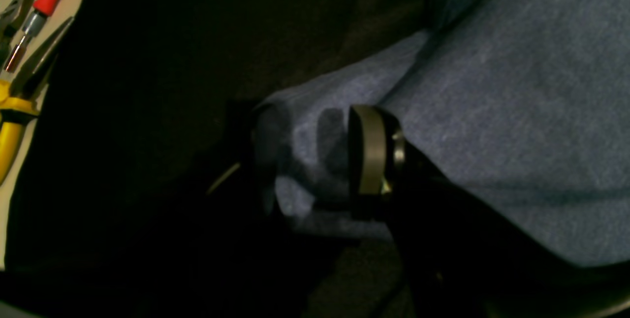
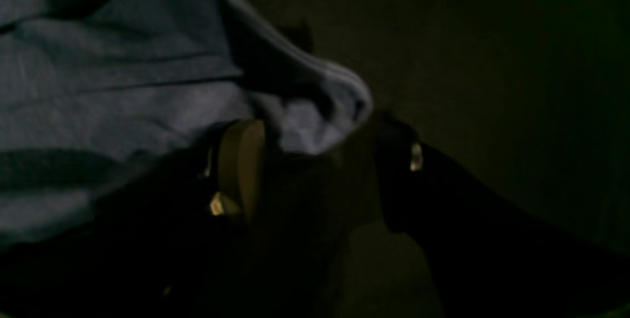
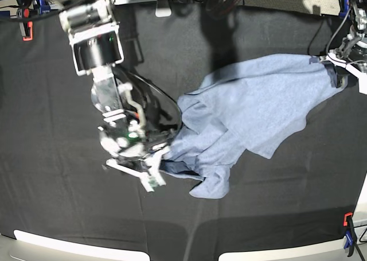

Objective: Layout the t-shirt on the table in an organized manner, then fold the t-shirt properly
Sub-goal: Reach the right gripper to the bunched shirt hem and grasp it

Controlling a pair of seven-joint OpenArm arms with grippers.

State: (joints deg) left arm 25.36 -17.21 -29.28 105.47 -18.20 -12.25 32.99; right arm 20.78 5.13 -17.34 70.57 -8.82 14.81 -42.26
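Our left claw (image 1: 315,160) pinches a corner fold of the shirt (image 1: 492,111), cloth bunched between its jaws. Our right claw (image 2: 315,160) stands wide, a rolled hem lying in the gap, not clamped. We read no writing or labels on the shirt; the side showing is plain. In the base view the shirt (image 3: 258,109) lies rumpled on the table (image 3: 57,186), stretched from 8 o'clock to 2 o'clock. Bare black cloth lies open toward 6, 9 and 12. Pliers (image 1: 15,101) lie past the table's edge.
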